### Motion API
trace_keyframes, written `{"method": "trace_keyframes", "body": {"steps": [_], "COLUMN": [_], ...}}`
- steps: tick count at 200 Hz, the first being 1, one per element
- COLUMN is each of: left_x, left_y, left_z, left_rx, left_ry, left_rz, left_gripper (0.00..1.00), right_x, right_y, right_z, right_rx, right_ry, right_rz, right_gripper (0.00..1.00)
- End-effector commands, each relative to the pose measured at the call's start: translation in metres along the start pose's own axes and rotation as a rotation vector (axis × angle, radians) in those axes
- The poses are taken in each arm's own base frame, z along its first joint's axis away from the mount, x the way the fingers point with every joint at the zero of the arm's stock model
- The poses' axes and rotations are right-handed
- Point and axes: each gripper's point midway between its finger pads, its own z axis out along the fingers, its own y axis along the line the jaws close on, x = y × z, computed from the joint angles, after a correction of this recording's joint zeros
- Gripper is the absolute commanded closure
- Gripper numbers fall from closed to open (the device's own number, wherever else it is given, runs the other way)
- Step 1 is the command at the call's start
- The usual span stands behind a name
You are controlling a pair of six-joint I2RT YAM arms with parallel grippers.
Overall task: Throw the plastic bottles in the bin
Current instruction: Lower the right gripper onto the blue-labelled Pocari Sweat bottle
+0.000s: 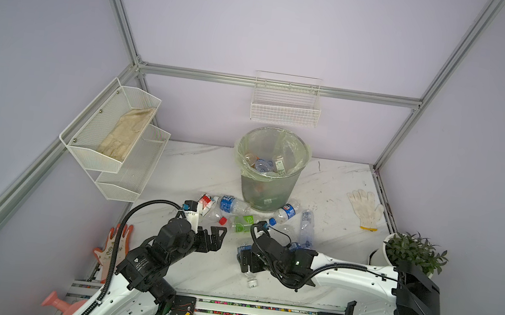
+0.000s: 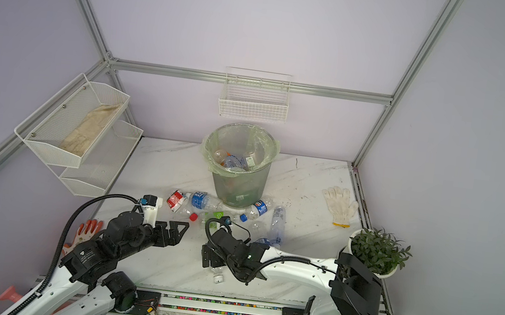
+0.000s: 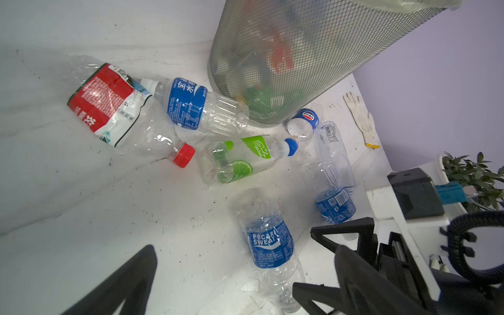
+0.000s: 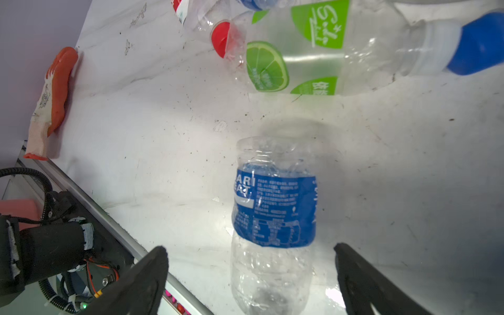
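The bin [image 1: 269, 180] [image 2: 238, 179], grey mesh with a pale green liner, stands mid-table with several bottles inside. Before it lie plastic bottles: red-labelled [image 1: 207, 203], blue-labelled [image 1: 231, 204], green-labelled [image 3: 245, 158], another blue one [image 1: 287, 212] and a clear one [image 1: 306, 228]. Nearer the front lies a Pocari Sweat bottle [image 4: 272, 215] [image 3: 270, 245]. My right gripper [image 4: 249, 249] [image 1: 246, 263] is open, its fingers still above that bottle. My left gripper [image 1: 215, 238] [image 3: 246, 249] hovers open and empty to its left.
A white glove [image 1: 365, 209] and a potted plant [image 1: 414, 252] sit at the right. An orange glove [image 1: 115, 243] lies at the left edge, a pink watering can [image 1: 59, 303] below it. White wire baskets [image 1: 285, 106] [image 1: 115, 133] hang on the walls.
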Motion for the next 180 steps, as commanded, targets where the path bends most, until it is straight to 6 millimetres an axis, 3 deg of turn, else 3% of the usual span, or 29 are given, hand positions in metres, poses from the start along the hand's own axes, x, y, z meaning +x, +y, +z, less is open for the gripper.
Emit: {"method": "trace_keyframes", "body": {"steps": [1,26,72,119,180], "left_x": [0.006,0.005,0.007,0.007,0.009], "left_y": [0.015,0.021,0.027,0.028,0.029], "left_z": [0.002,-0.002,-0.004,-0.004,-0.004], "left_rx": [-0.051,-0.071,-0.085,-0.091,-0.090], "left_ry": [-0.013,-0.035,-0.058,-0.055,-0.056], "left_rz": [-0.027,-0.049,-0.069,-0.071,-0.078], "left_gripper": [0.00,0.00,0.00,0.00,0.00], "right_x": [-0.001,0.010,0.024,0.031,0.041], "right_y": [0.013,0.019,0.012,0.012,-0.004], "right_z": [0.006,0.020,0.042,0.055,0.068], "right_rx": [0.002,0.031,0.147,0.190,0.304], "right_ry": [-0.020,0.004,0.036,0.050,0.071], "right_rz": [0.010,-0.007,-0.030,-0.039,-0.029], "right_gripper": [0.03,0.02,0.03,0.02,0.02]}}
